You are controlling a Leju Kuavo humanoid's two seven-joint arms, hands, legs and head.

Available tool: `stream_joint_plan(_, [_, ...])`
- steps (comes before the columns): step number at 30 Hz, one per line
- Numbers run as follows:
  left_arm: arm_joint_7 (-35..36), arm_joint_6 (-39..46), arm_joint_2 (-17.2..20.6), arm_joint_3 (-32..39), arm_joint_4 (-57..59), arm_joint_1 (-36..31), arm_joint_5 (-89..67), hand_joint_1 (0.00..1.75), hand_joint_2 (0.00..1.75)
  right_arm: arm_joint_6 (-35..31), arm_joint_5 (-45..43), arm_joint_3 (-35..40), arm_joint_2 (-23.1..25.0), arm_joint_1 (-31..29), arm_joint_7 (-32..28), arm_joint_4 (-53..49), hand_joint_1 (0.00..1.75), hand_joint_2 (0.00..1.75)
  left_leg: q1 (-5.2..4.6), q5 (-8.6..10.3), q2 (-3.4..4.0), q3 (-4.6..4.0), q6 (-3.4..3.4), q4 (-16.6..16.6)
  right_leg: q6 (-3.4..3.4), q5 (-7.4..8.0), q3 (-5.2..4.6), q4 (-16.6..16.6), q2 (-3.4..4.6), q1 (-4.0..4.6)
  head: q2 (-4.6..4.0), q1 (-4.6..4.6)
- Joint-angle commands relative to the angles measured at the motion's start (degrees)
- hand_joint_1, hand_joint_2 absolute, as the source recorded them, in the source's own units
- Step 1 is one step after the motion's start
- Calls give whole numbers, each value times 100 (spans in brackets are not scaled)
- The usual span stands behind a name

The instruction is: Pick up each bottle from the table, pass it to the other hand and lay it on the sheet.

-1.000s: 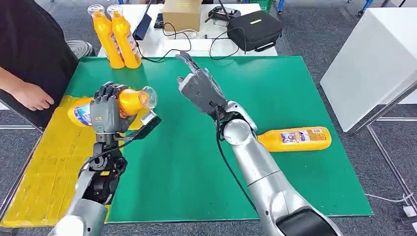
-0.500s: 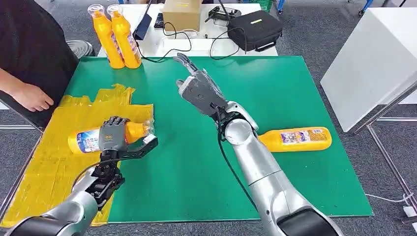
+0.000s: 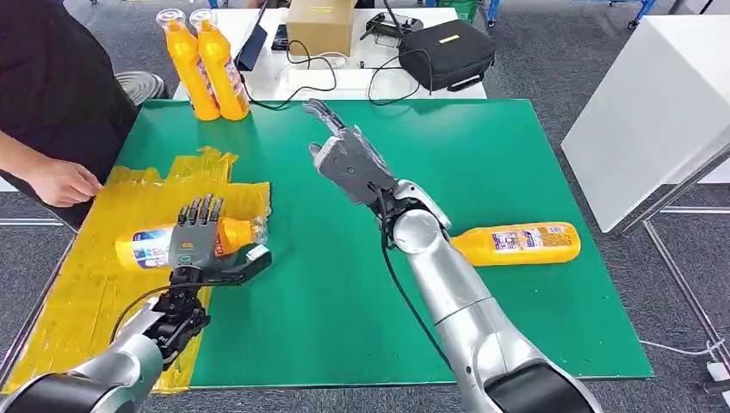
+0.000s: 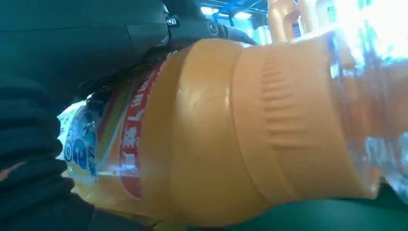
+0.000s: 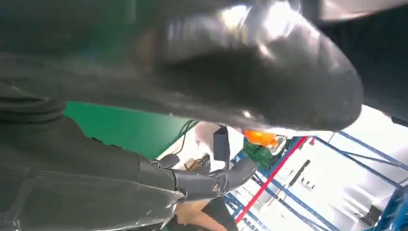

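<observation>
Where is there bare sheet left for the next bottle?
The yellow sheet is bare nearer the robot than the bottle under the left hand. Its far edge is tighter: crumpled folds, a person's hand.

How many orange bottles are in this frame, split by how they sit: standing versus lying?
Standing bottles: 2, side by side at the far table edge
Lying bottles: 2, one on the yellow sheet under the left hand, one on the green table
Total: 4

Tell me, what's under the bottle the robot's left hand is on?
The yellow sheet lies under the bottle, on the green table. The left hand covers the bottle's middle.
</observation>
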Motion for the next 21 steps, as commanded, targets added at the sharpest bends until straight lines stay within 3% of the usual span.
stream_joint_plan(1, [-1301,367,-211,760,-102,219,426,0,0,-76,57,90,-258,-363,-76,745,0,0,-4,-9,0,25,11,-2,-14,-8,23,-1,7,-2,0,0])
stream_joint_plan(7, [-1419,367,-271,939,-425,297,433,0,0,-94,80,85,-298,-335,-105,749,0,0,-2,-6,-9,16,10,1,-12,-7,17,0,-6,0,0,2])
stream_joint_plan(8, [-2335,367,-432,1528,-1000,445,989,0,0,-120,117,86,-326,-297,-100,700,0,0,-5,-11,-12,25,15,4,-18,-13,26,4,-6,-2,0,0])
stream_joint_plan(10, [-3292,367,-673,2260,-1537,441,1646,0,0,-177,196,69,-433,-193,-83,644,0,0,-3,-4,-10,13,9,0,-12,-6,15,-2,-7,0,0,0])
stream_joint_plan(12, [-4737,178,-853,2602,-2191,347,3365,0,0,-292,355,8,-599,-41,-56,558,0,0,0,-4,-31,9,12,6,-15,-11,18,2,-27,3,0,-2])
stream_joint_plan(14, [-4367,-318,-776,2311,-3223,641,3608,0,0,-279,396,-105,-667,30,-113,528,0,0,6,2,-37,-4,8,7,-9,-7,2,-3,-36,8,0,0])
stream_joint_plan(16, [-4310,-377,-763,2273,-3324,692,3610,0,0,-273,406,-121,-664,30,-126,526,0,0,4,-4,-28,0,14,10,-11,-11,8,-1,-29,7,0,2])
stream_joint_plan(18, [-5118,-867,-824,2466,-3602,659,4995,0,0,-331,488,-154,-735,96,-59,490,0,0,-1,-12,-3,13,14,9,-15,-12,10,3,-1,2,0,0])
stream_joint_plan(21, [-5130,-2095,-709,2696,-4407,596,6372,0,0,-482,599,-275,-1041,350,-162,427,0,0,8,-1,-13,-8,6,8,-10,-4,-6,-1,-13,11,0,-2])
